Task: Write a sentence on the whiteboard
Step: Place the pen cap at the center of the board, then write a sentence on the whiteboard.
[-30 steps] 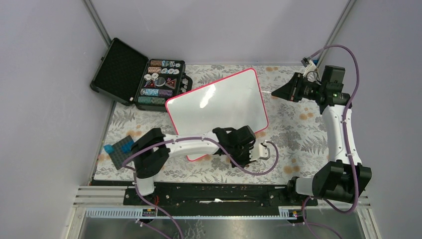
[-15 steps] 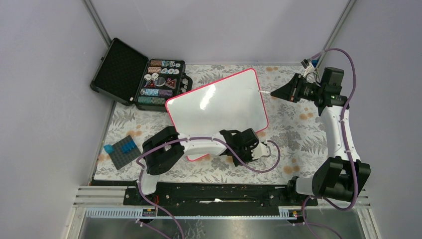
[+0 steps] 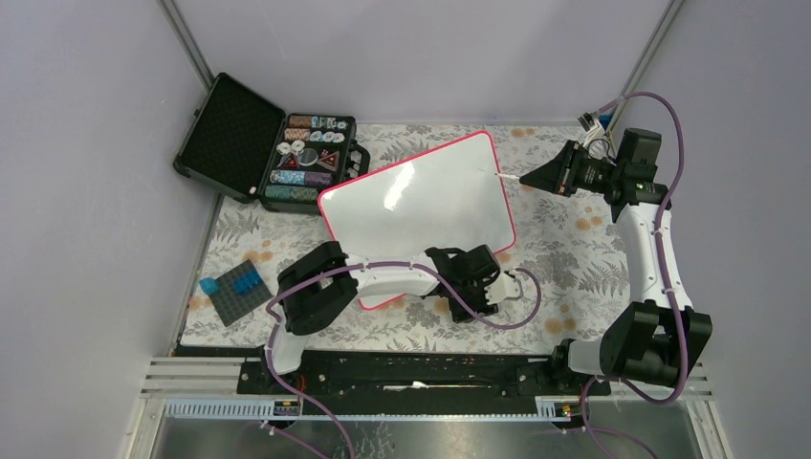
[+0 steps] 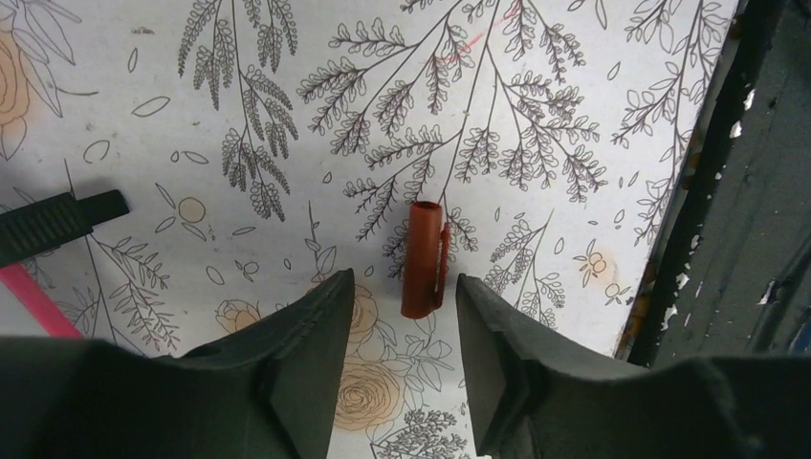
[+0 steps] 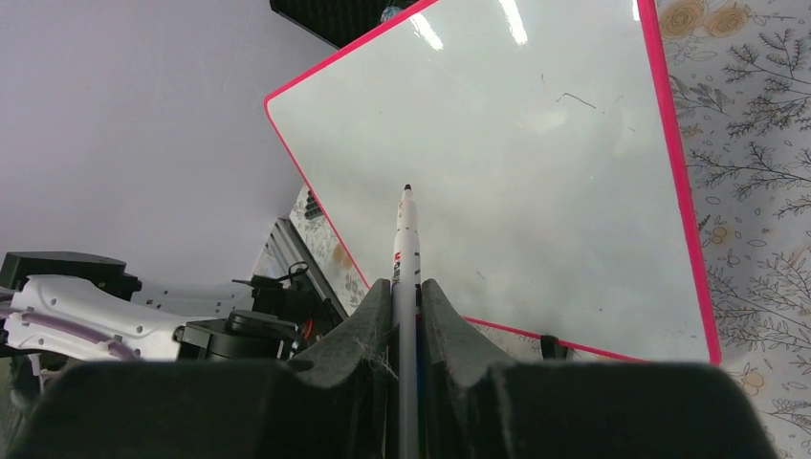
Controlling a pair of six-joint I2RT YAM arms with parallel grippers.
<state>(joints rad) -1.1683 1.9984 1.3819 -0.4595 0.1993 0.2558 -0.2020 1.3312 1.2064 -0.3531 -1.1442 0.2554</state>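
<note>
Left gripper [image 4: 403, 287], jaws spread, frames a red marker cap [image 4: 424, 258] at its 12 o'clock. Right gripper [image 5: 406, 292] pinches a marker [image 5: 406, 234] over the whiteboard [image 5: 536, 182], whose far edge is cut off and whose faint marks are unreadable.

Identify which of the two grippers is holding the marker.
The right gripper: its jaws are shut on the uncapped marker. The left gripper stands open, empty, above the red cap lying on the tablecloth.

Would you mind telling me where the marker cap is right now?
In the left wrist view, the cap lies on the floral cloth, just ahead of the open left end effector.
</note>
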